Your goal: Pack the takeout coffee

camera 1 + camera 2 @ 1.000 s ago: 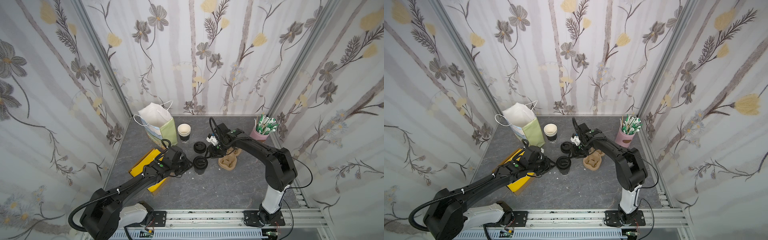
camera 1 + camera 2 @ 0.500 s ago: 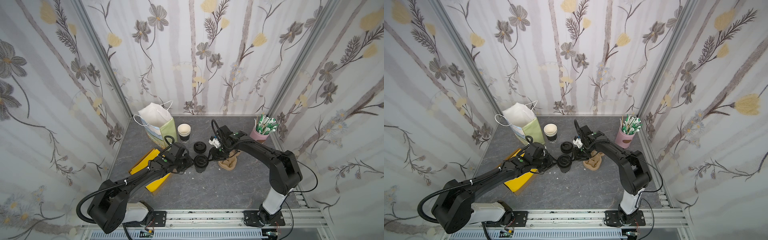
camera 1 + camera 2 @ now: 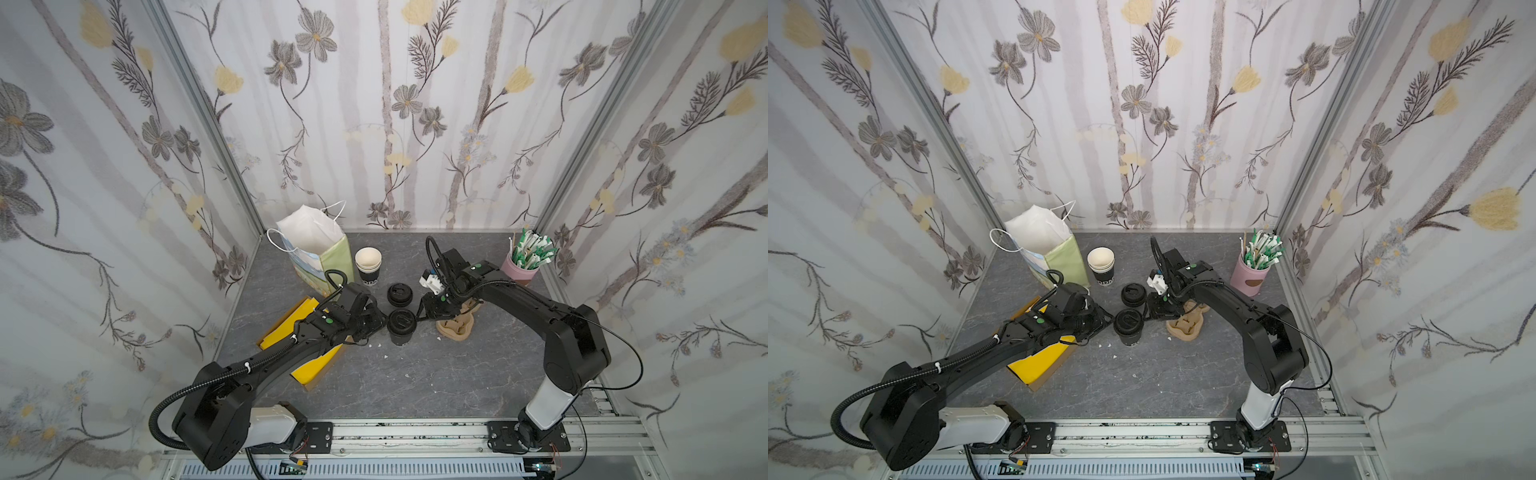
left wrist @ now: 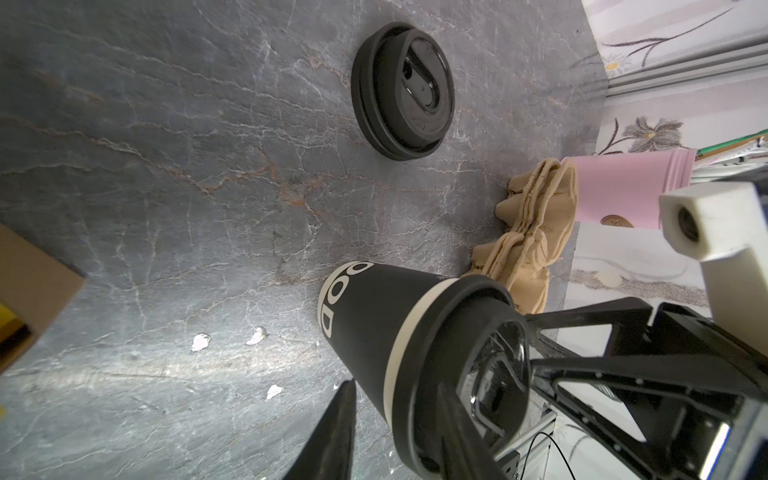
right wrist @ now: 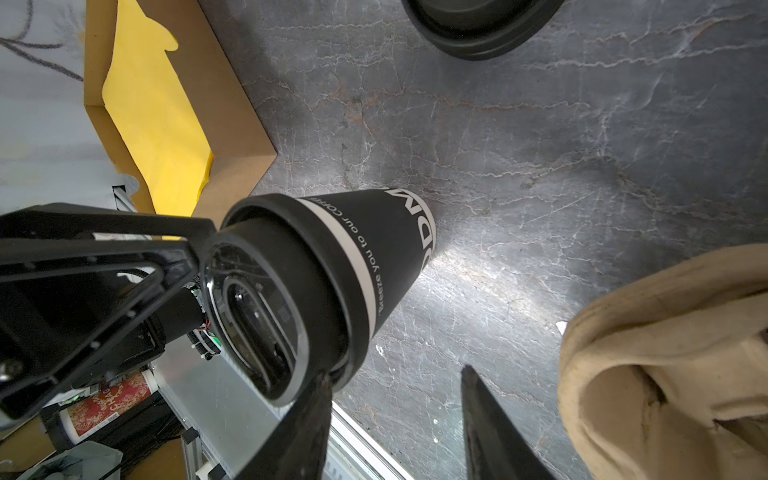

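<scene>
The takeout coffee (image 3: 401,328) (image 3: 1128,328), a black cup with white lettering and its black domed lid (image 4: 440,332) (image 5: 291,257) on, stands upright mid-table. My left gripper (image 3: 381,323) (image 3: 1106,322) (image 4: 395,386) is at its left side, open. One finger lies across the lid's top and the other sits beside the cup wall under the rim. My right gripper (image 3: 420,316) (image 3: 1147,316) (image 5: 395,372) is at its right side, open. One finger touches the lid's rim and the other hangs free over the table.
A spare black lid (image 3: 400,294) (image 4: 401,91) lies just behind the cup. A stack of lidless cups (image 3: 368,266) and a white-and-green paper bag (image 3: 316,249) stand behind it. A brown pulp cup carrier (image 3: 455,326) (image 5: 665,353) lies right, a pink holder (image 3: 519,272) farther right, a yellow-lined box (image 3: 311,370) left.
Both grippers have closed in on the lidded cup, the left from the left and the right from behind right. The cup has stayed in place.
</scene>
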Robot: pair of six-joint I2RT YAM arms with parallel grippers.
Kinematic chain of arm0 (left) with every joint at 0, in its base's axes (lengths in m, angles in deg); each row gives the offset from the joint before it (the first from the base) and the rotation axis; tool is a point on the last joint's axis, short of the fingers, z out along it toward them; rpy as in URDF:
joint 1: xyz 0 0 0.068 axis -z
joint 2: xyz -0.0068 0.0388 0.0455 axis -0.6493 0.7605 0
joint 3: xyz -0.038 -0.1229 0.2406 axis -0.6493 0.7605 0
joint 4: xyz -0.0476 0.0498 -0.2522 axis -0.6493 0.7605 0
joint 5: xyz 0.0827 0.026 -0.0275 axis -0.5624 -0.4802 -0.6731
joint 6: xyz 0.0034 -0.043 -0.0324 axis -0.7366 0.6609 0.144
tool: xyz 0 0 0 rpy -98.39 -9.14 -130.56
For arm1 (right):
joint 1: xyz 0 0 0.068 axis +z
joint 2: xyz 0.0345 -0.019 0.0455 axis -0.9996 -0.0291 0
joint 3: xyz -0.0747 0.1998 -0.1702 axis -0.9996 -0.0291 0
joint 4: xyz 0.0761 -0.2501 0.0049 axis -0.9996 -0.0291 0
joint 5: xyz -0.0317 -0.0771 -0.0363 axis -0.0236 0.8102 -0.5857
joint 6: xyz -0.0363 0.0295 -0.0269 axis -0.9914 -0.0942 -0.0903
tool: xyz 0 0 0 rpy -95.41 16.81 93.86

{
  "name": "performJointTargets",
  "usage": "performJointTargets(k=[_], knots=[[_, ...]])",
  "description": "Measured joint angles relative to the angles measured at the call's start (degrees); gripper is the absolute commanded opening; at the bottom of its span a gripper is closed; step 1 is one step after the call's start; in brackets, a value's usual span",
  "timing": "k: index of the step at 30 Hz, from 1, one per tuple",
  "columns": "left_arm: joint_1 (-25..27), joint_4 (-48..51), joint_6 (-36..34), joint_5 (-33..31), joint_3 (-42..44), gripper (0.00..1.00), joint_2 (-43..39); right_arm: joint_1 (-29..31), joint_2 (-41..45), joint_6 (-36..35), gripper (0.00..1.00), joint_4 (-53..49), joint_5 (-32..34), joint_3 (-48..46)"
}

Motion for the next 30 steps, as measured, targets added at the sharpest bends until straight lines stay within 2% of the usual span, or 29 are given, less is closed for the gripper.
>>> performJointTargets(k=[10, 19, 30], knots=[[0.2, 0.2, 1.0, 2.6, 2.6, 0.36, -2.5, -0.7, -2.8, 0.0, 0.50, 0.0, 0.2, 2.9], [1.0, -0.1, 0.2, 5.9, 1.8, 0.35, 1.0, -0.7, -4.5, -0.1, 0.50, 0.0, -0.7, 3.5], [1.1, -2.2, -0.2, 6.1, 2.7, 0.35, 2.0, -0.8, -4.9, -0.2, 0.49, 0.7, -1.6, 2.1]])
